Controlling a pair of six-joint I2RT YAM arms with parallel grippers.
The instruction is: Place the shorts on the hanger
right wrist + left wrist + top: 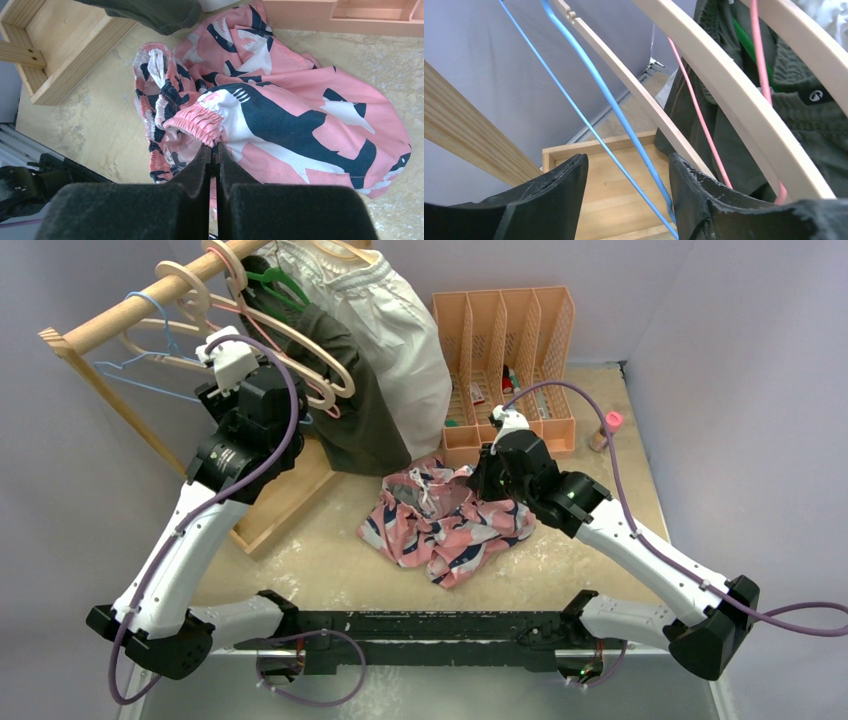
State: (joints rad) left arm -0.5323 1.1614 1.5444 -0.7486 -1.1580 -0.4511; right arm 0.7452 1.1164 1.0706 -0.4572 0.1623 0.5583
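Shorts (pixel 300 115) waistband — inside right gripper (pixel 214 150)

From above, we cannot see the fingers of the left hand (pixel 626 167) or the right hand (pixel 214 152); each sits under its own wrist. In the left wrist view the blue hanger (pixel 613 104) runs off the top edge and passes behind a finger below, so we cannot tell if they touch. The right hand's body covers the back right part of the shorts (pixel 300 115). The bits inside the orange rack (pixel 468 335) are too small to name.
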